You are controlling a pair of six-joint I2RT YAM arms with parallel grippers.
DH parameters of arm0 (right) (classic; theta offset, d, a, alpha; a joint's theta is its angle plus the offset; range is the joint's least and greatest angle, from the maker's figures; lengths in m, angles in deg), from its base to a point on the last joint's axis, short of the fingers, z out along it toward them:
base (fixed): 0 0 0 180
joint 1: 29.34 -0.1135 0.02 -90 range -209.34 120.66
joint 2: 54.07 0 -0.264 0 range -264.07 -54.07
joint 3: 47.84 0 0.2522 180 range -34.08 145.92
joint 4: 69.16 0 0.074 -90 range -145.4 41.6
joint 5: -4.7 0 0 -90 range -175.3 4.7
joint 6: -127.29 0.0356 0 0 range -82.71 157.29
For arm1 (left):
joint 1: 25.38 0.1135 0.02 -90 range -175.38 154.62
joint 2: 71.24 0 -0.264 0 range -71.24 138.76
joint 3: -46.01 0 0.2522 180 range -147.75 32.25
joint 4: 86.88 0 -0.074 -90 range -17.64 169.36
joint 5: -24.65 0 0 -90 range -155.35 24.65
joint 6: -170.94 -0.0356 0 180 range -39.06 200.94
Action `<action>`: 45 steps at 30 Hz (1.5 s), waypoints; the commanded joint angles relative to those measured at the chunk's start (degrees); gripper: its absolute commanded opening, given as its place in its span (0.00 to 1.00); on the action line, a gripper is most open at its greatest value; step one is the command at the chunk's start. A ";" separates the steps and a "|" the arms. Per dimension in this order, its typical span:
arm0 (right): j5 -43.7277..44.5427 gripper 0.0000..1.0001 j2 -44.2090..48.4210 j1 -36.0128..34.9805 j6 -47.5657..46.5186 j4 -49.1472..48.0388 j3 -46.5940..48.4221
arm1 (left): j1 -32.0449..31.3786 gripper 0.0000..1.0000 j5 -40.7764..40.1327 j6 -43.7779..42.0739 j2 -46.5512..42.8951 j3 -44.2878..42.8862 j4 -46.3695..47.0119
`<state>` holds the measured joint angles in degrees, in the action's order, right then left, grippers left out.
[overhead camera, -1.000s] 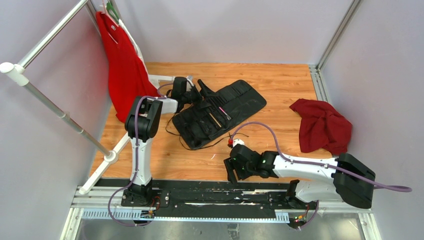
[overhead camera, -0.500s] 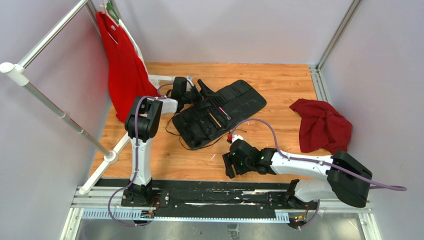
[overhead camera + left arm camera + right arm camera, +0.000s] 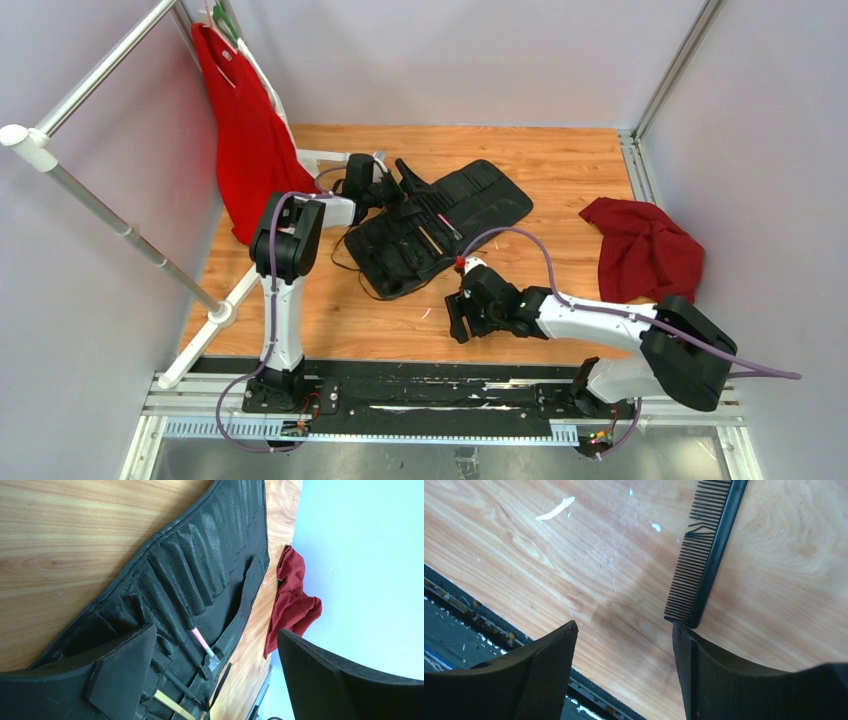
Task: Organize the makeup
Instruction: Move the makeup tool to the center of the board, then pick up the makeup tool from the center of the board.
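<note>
Several makeup brushes sit tucked in the slots of a black fabric roll (image 3: pixel 470 205): a pink-shafted brush (image 3: pixel 201 641), black ones (image 3: pixel 172 677) and a tan shaft (image 3: pixel 170 706). My left gripper (image 3: pixel 216 630) hovers open just above them, at the roll's left end (image 3: pixel 403 190), holding nothing. My right gripper (image 3: pixel 624 625) is open low over bare wood near the table's front edge (image 3: pixel 457 328). A black fine-tooth comb (image 3: pixel 709 550) lies flat on the wood, its near end right by my right fingertip (image 3: pixel 680 632), outside the jaws.
A dark red cloth (image 3: pixel 645 250) lies crumpled at the right of the table. A red garment (image 3: pixel 245 130) hangs from a white rack (image 3: pixel 95 210) at the left. Black cords (image 3: pixel 365 280) trail from the roll. The black base rail (image 3: pixel 454 615) runs along the front edge.
The right arm has stretched forward and left, carrying its open gripper a little away from the front edge toward the roll. The left arm has not moved.
</note>
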<state>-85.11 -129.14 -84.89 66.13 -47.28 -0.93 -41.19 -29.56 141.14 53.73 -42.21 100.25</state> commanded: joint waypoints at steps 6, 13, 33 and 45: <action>-0.14 0.70 -4.46 4.33 -4.12 1.52 0.06 | 0.78 0.98 -0.90 -1.76 -0.17 0.72 -6.65; -0.36 0.70 -2.63 5.65 -5.54 3.35 1.72 | 0.78 0.98 -0.94 -1.89 -0.16 0.51 -7.03; 7.87 0.61 -2.14 12.95 -17.41 12.48 17.01 | 0.78 0.98 -1.16 -1.95 0.16 0.31 -7.26; 6.19 0.59 -17.74 16.47 -21.32 5.14 25.75 | 0.79 0.98 -1.03 -2.06 0.63 0.32 -7.20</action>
<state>-78.23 -144.20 -69.70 46.88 -39.44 22.02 -41.19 -29.56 140.92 53.73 -42.58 99.44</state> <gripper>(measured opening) 0.600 0.979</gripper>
